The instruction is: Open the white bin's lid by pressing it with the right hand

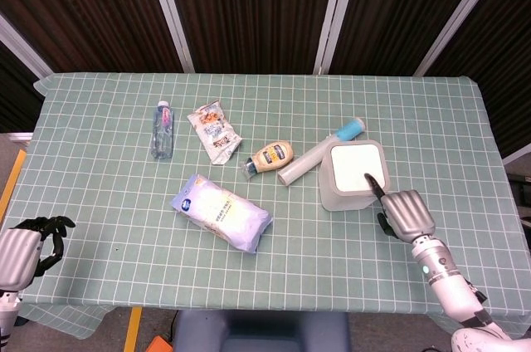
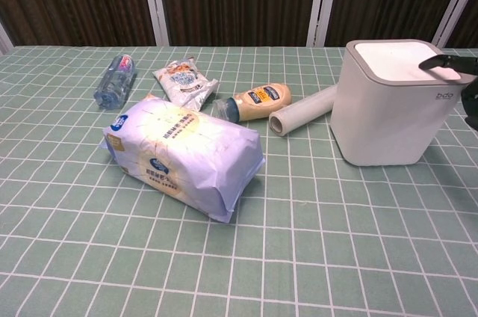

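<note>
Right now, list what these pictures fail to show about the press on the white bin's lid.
- Contact: whether the right hand fingertip touches the white plastic bin lid; too small, head view.
- Right hand's body: cut off by the chest view's right edge.
- Lid latch state: not discernible.

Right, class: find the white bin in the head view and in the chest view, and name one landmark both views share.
Head view: white bin stands right of centre, right hand at its near right corner.
Chest view: white bin stands at the right, a dark finger over its lid's right edge.
Shared landmark: the clear film roll lying just left of the bin.
</note>
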